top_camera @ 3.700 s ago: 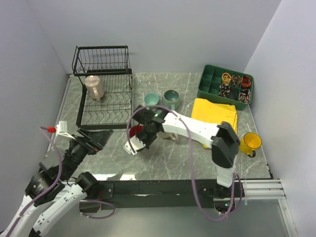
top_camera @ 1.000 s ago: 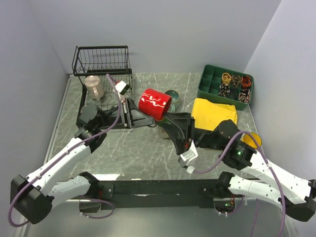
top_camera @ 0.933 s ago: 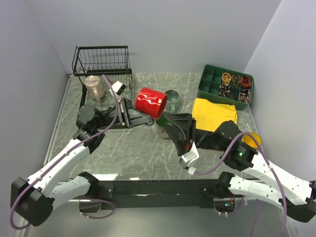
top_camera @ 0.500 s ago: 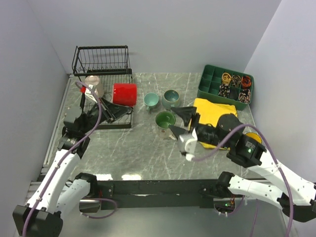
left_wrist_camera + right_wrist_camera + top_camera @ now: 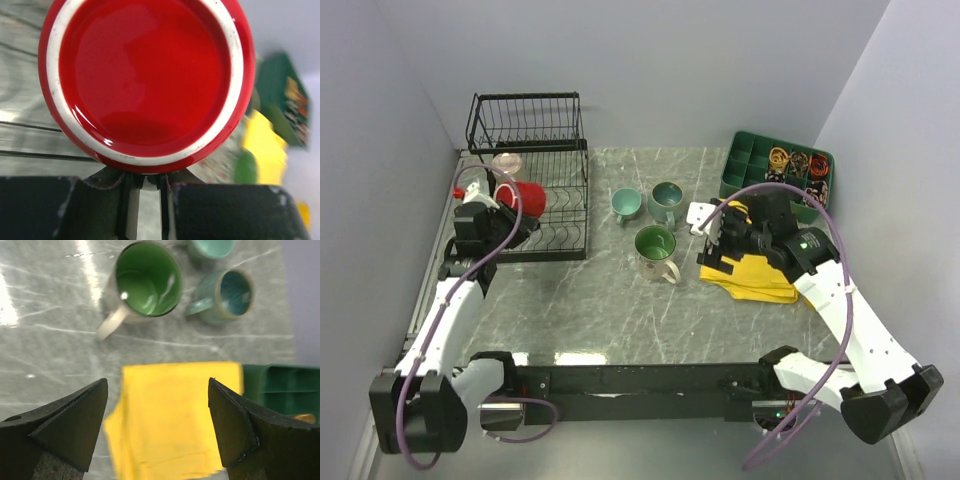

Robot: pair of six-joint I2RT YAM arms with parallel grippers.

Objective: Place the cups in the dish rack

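— Currently clamped on red mug [image 5: 528, 197]: left gripper [image 5: 145, 181], over dish rack [image 5: 565, 225] base at nine o'clock. Right gripper [image 5: 157, 390] spread wide, empty, at three o'clock.
— Noted. Advise lowering slowly, seating squarely clear of beige mug [image 5: 506, 163], then releasing.

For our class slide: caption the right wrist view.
Open right gripper over yellow cloth; green-lined mug and two teal mugs beyond.
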